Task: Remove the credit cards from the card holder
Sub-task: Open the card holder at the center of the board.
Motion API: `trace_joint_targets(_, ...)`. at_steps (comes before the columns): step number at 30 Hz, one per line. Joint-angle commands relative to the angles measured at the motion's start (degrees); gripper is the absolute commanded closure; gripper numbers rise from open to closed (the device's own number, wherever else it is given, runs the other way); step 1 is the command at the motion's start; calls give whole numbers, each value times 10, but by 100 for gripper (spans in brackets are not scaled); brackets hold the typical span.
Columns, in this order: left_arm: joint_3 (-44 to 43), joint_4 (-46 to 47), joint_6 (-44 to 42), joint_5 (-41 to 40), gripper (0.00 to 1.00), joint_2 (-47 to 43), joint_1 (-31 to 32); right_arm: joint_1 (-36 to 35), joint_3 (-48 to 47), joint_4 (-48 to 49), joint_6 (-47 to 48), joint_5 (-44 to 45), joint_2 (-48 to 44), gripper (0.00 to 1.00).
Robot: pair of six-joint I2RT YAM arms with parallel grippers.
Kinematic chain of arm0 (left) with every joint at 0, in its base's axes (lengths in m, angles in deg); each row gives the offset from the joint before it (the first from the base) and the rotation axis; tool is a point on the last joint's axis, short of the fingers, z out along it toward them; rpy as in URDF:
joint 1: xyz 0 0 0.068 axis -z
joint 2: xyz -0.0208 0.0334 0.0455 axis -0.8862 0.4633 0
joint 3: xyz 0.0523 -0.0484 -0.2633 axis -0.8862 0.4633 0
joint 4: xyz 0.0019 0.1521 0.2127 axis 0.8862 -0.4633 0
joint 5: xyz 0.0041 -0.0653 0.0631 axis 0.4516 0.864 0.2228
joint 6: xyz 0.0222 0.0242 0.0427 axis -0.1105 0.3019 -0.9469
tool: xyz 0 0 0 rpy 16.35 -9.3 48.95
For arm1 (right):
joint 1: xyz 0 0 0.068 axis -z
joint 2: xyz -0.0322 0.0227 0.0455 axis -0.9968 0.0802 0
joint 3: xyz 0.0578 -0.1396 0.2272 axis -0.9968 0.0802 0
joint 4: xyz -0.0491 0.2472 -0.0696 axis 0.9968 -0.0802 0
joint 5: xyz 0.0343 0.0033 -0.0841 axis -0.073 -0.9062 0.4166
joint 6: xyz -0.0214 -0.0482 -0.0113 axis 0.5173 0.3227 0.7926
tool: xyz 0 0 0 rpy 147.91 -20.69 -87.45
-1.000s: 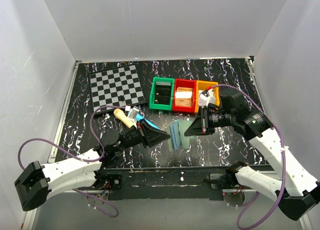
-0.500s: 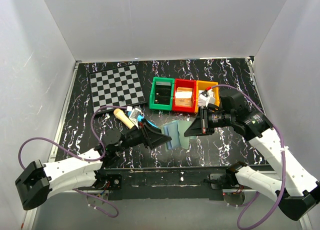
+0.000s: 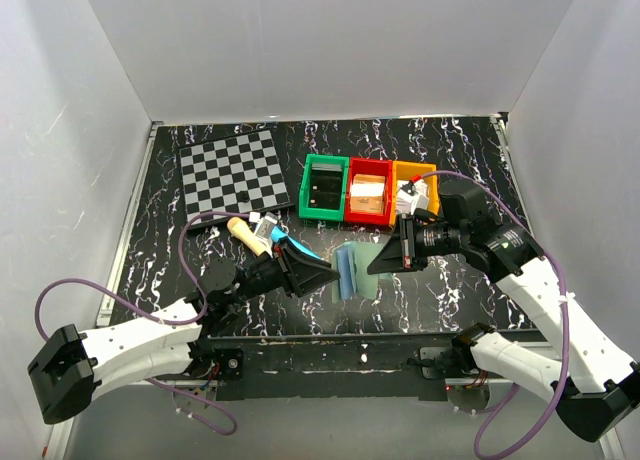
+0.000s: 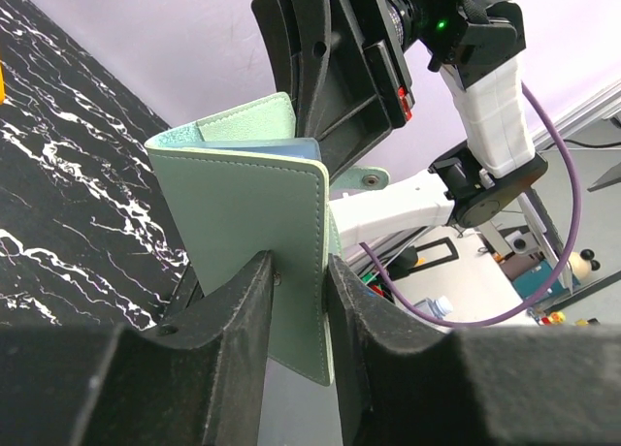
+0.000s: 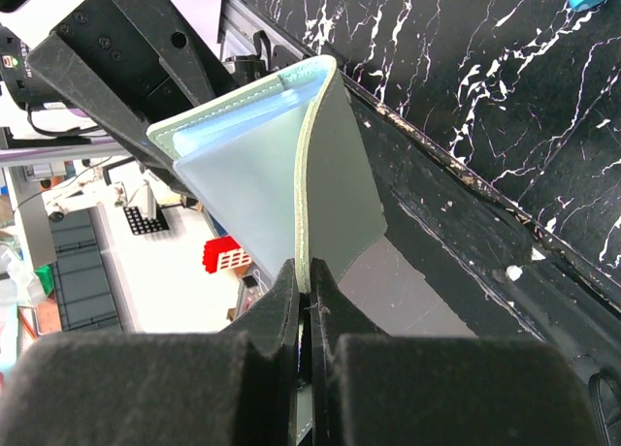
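Card holder [image 4: 243, 213] spread open between both claws, right claw [image 5: 309, 276] clamped tight on one panel edge, left claw [image 4: 297, 271] narrowly parted astride other panel, grip unclear

Black marble-look tabletop [image 3: 460, 145] veined in white, plain white back wall [image 3: 330, 50] at 12 o'clock, white side wall [image 3: 60, 160] at 9 o'clock, another side wall [image 3: 590, 130] at 3 o'clock, metal rail [image 3: 130, 220] along the tabletop's 9 o'clock edge, soft even light.

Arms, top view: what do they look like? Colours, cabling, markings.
Left arm and right arm: white shells, black joints, a purple cable looping along each. Left gripper and right gripper: black, wedge-shaped, matte fingers. Green LED on the right wrist.
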State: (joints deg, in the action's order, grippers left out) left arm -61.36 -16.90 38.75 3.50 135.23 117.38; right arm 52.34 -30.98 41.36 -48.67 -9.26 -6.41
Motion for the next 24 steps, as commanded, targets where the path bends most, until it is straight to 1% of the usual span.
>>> trace_joint_targets(1,-4,10,-6,9,75,-4,3,2,-2,28,-2,-19,-10,99)
trace_joint_targets(6,-7,5,-7,8,81,-1,3,2,-5,28,-2,-20,-11,99)
trace_joint_targets(8,-9,1,-9,8,87,0,3,2,-7,24,1,-18,-11,99)
trace_joint_targets(10,-12,-3,-12,8,100,0,3,2,-8,21,6,-17,-10,99)
trace_joint_targets(14,-21,-16,-12,14,100,-9,3,2,-2,16,14,-2,-16,99)
trace_joint_targets(16,-30,-39,-14,16,100,-16,3,2,2,21,14,-2,-17,99)
trace_joint_targets(17,-36,-48,-16,16,100,-20,3,2,2,24,14,-5,-17,94)
trace_joint_targets(19,-41,-60,-19,16,100,-23,3,2,2,31,14,-9,-19,80)
trace_joint_targets(22,-44,-61,-11,17,100,-20,3,2,-2,36,14,-11,-19,61)
trace_joint_targets(24,-50,-53,-5,22,100,-11,3,1,-7,36,19,-11,-18,53)
